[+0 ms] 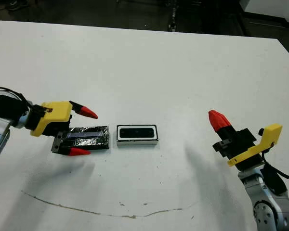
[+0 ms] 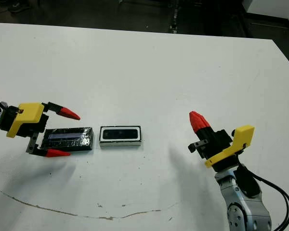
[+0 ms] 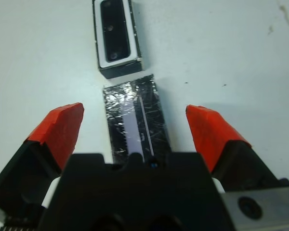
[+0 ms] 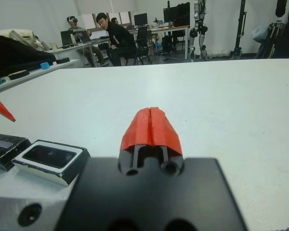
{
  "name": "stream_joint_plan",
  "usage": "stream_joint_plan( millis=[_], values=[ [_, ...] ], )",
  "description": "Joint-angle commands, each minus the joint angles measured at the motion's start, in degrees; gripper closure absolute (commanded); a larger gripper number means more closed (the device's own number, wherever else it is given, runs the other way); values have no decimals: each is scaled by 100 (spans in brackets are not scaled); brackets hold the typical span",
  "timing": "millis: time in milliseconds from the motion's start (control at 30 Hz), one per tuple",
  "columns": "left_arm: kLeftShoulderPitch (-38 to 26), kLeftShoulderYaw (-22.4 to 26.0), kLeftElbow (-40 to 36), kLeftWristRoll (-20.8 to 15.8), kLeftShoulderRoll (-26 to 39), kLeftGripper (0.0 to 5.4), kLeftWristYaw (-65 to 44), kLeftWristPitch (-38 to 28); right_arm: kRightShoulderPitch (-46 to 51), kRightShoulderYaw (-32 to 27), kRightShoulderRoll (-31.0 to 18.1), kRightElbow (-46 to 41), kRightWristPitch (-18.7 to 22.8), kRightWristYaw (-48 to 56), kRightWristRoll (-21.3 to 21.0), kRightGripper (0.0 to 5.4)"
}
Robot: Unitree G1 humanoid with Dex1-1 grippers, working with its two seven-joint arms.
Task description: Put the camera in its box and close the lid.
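The box [image 1: 137, 141], a shallow tray with a thick white rim, lies near the table's middle. The glossy black camera [image 1: 137, 133] rests inside it, seen also in the left wrist view as the camera [image 3: 115, 33] within the box [image 3: 100, 53]. Just left of the box, end to end with it, lies the crinkly black lid [image 1: 92, 136] flat on the table. My left gripper [image 1: 84, 133] is open, one red fingertip on each side of the lid's left end [image 3: 135, 144], not touching it. My right gripper [image 1: 219, 119] is shut and empty, well right of the box.
A thin brown smear [image 1: 111, 211] curves across the white table [image 1: 144, 72] near its front edge. In the right wrist view, people [image 4: 116, 41] sit at desks beyond the table's far side.
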Motion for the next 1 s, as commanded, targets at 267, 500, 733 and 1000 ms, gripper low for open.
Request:
stream_joint_plan(
  millis=[267, 500, 733, 1000],
  values=[
    [95, 83, 411, -207, -135, 0, 142, -36, 63, 15, -108, -36, 74, -30, -28, 539],
    [205, 125, 223, -401, -106, 0, 287, 658, 81, 47, -90, -18, 60, -32, -23, 539],
    [264, 63, -65, -288, 81, 83, 318, 1049, 67, 39, -124, 15, 67, 18, 9, 540],
    [342, 175, -175, -372, 102, 200, 366, 1202, 66, 33, -133, 22, 48, 35, 13, 540]
  ],
)
